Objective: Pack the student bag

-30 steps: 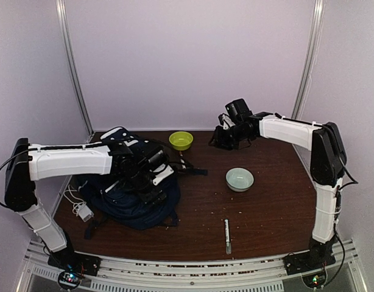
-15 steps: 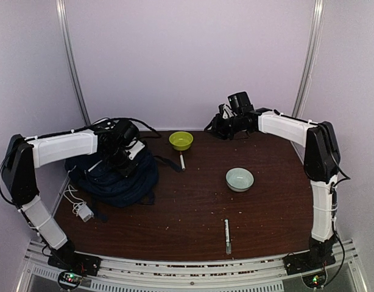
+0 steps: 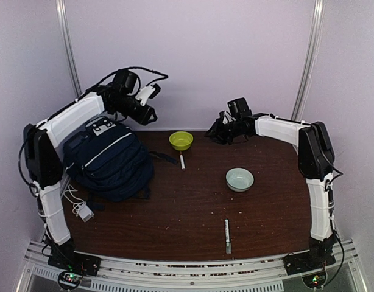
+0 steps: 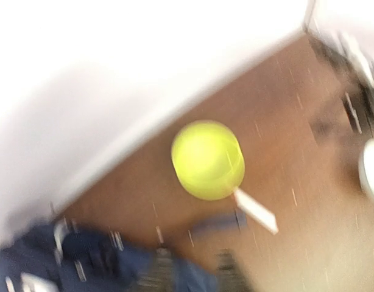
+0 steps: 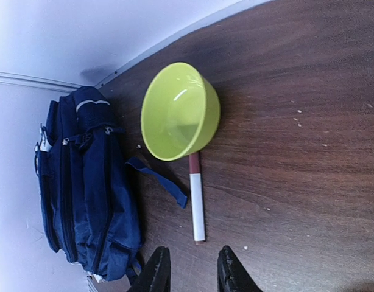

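On the brown table [image 3: 199, 207], the student bag [image 3: 111, 164] lies well below the left gripper [image 3: 151, 103], which is empty.

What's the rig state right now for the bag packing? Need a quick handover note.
Left gripper: raised by the back wall, above the backpack. Its wrist view is blurred, so I can't tell whether it is open or shut.
Right gripper: open and empty, at the far side of the table, facing the green bowl and marker.
Backpack: lies on the table's left.
Done: nothing visibly packed.
Left: the marker and the pen by the near edge lie outside the backpack.
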{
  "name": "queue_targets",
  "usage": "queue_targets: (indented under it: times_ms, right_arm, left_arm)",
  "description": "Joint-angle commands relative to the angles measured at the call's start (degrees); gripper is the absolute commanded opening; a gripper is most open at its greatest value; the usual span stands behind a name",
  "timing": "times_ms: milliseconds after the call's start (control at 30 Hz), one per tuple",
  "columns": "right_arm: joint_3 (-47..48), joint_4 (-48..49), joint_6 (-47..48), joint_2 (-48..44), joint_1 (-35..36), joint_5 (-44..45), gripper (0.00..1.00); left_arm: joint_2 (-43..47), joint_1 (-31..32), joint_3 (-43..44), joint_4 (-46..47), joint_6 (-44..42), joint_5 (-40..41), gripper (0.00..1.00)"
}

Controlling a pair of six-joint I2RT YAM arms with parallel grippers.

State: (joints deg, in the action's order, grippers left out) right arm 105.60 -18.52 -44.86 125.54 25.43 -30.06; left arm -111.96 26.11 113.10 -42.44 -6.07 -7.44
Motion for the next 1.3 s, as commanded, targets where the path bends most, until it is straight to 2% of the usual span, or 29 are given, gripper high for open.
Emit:
queue_targets:
  times_ms: [0, 100, 267, 467, 667, 767, 1000, 1200, 1267]
  right_arm:
    - [-3.93, -0.2, 1.65, -4.38, -1.49, 0.33, 0.28]
    - [-5.99, -0.54, 2.46, -5.92, -2.38, 0.88, 0.28]
    - [-6.7, -2.06, 4.4, -7.19, -2.86, 1.82, 0.28]
    - [-2.96, -0.35, 1.76, -3.5, -2.93, 1.42, 0.26]
    - [8.18, 7.54, -10.54, 8.09, -2.85, -1.41, 0.17]
    - [14.55, 9.53, -15.37, 14.05, -2.93, 2.25, 0.0]
    - [25.5, 20.35, -35.83, 26.47, -2.71, 4.74, 0.0]
    - [32.49, 22.71, -44.11, 34.57, -1.23, 8.97, 0.0]
    - [35.05, 20.48, -44.88, 36.63, -0.42, 9.92, 0.0]
  left_arm:
    - [-18.42, -3.52, 20.63, -4.2, 5.78, -2.41, 0.0]
    - [-24.6, -4.71, 25.08, 0.7, 9.66, -1.19, 0.0]
    - [-31.12, -4.93, 25.33, 14.98, 21.13, -9.41, 0.0]
    - [-38.35, -4.82, 26.45, 18.21, 29.39, -7.53, 0.0]
    - [-38.88, -4.87, 24.03, 21.25, 31.45, -7.26, 0.0]
    - [-40.65, -4.9, 26.25, 22.17, 33.61, -8.43, 0.0]
    - [-42.81, -3.81, 23.6, 29.43, 43.44, -14.82, 0.0]
    - [-43.33, -3.33, 22.69, 31.09, 47.42, -14.53, 0.0]
    - [-43.53, -3.29, 22.05, 31.98, 48.68, -14.68, 0.0]
